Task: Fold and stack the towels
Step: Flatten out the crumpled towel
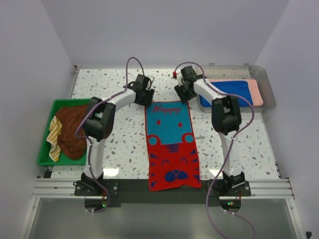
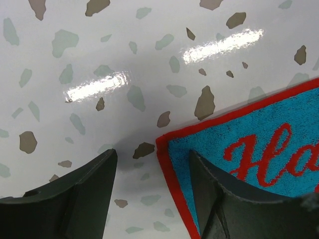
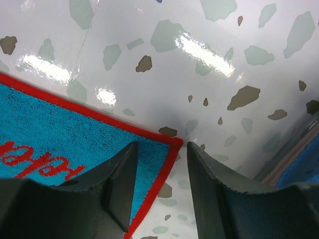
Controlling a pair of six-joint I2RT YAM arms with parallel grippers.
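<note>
The blue towel with a red pattern lies flat and lengthwise in the middle of the table. My left gripper is at its far left corner and my right gripper at its far right corner. In the left wrist view my left gripper is open. It straddles the red border of the towel, one finger over the table and one over the cloth. My right gripper is open too, with the corner of the towel between its fingers.
A green basket at the left holds a crumpled brown towel and a yellowish striped towel. A clear tray at the back right holds a folded royal blue towel on a pink towel.
</note>
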